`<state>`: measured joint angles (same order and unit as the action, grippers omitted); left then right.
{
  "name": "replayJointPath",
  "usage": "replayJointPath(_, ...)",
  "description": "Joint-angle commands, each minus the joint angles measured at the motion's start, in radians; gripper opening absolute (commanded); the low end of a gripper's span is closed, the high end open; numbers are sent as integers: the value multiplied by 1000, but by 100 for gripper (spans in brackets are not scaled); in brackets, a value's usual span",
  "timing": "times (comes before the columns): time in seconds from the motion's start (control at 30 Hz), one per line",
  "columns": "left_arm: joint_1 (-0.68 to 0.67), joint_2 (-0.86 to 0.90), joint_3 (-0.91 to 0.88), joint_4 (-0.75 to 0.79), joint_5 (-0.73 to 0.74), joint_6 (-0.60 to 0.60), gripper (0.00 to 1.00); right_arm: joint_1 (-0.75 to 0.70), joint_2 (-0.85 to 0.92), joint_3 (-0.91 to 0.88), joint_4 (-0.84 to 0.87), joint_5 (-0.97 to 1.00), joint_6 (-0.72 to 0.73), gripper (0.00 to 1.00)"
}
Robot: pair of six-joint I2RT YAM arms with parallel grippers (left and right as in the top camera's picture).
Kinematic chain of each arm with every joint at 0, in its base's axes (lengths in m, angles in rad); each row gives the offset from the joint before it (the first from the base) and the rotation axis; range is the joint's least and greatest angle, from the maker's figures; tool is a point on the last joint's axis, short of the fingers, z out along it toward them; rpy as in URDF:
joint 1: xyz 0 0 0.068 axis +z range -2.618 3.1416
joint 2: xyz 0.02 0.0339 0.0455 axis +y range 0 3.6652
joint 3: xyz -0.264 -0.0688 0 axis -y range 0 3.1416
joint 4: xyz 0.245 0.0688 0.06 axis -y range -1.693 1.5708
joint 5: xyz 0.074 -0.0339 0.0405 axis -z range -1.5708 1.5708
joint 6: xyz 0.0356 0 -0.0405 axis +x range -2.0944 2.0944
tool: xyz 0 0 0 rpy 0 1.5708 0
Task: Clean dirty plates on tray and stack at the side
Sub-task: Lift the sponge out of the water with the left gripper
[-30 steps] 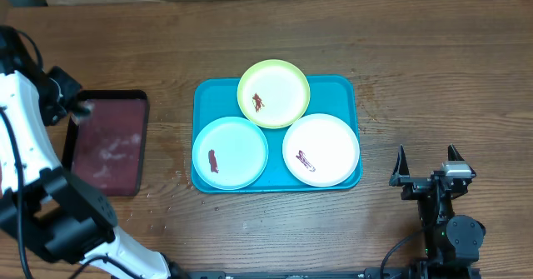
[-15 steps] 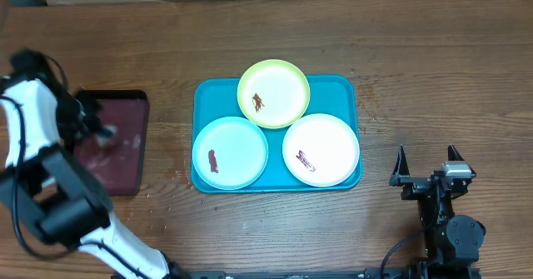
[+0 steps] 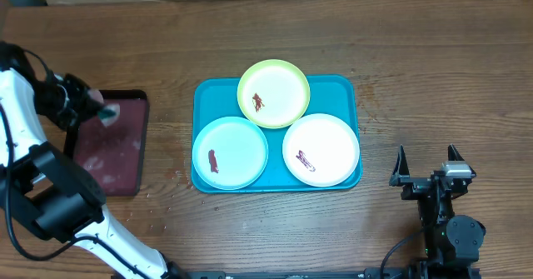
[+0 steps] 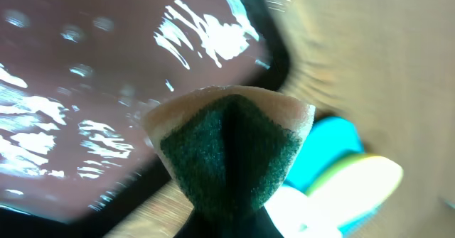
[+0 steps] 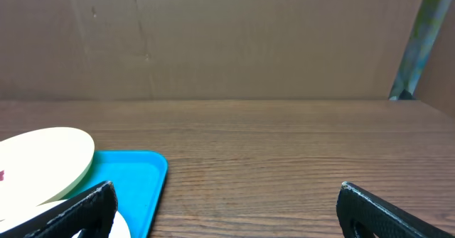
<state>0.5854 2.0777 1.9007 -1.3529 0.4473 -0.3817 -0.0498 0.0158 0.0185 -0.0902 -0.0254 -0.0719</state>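
Observation:
Three dirty plates lie on the turquoise tray (image 3: pixel 205 97): a yellow-green plate (image 3: pixel 274 92) at the back, a light blue plate (image 3: pixel 231 151) front left, a white plate (image 3: pixel 321 149) front right, each with a reddish-brown smear. My left gripper (image 3: pixel 98 111) is shut on a sponge (image 4: pixel 229 149) with a green scrub face and pale edge, held over the maroon tray's back right corner. My right gripper (image 3: pixel 427 164) is open and empty, to the right of the tray; its wrist view shows the tray's corner (image 5: pixel 142 177) and the yellow-green plate (image 5: pixel 43 160).
A smaller dark maroon tray (image 3: pixel 104 146) with a black rim and wet sheen lies left of the turquoise tray; it also fills the left wrist view (image 4: pixel 85 89). The wooden table (image 3: pixel 416 71) stretches behind and to the right. A cardboard wall (image 5: pixel 227 39) stands beyond.
My left arm has swung across the maroon tray, and its gripper with the sponge now sits at the tray's back right corner. The plates and right arm have not moved.

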Motion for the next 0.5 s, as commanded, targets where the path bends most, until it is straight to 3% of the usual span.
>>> replayJointPath(0.0, 3, -38, 58, -39, 185, 18, 4, 6, -2, -10, 6, 6, -4, 100)
replayJointPath(0.37, 24, -38, 61, -92, 192, -183, 4, 6, -2, -10, 6, 6, -4, 100)
replayJointPath(0.47, 46, -38, 61, -97, 255, -220, 4, 6, -2, -10, 6, 6, -4, 100)
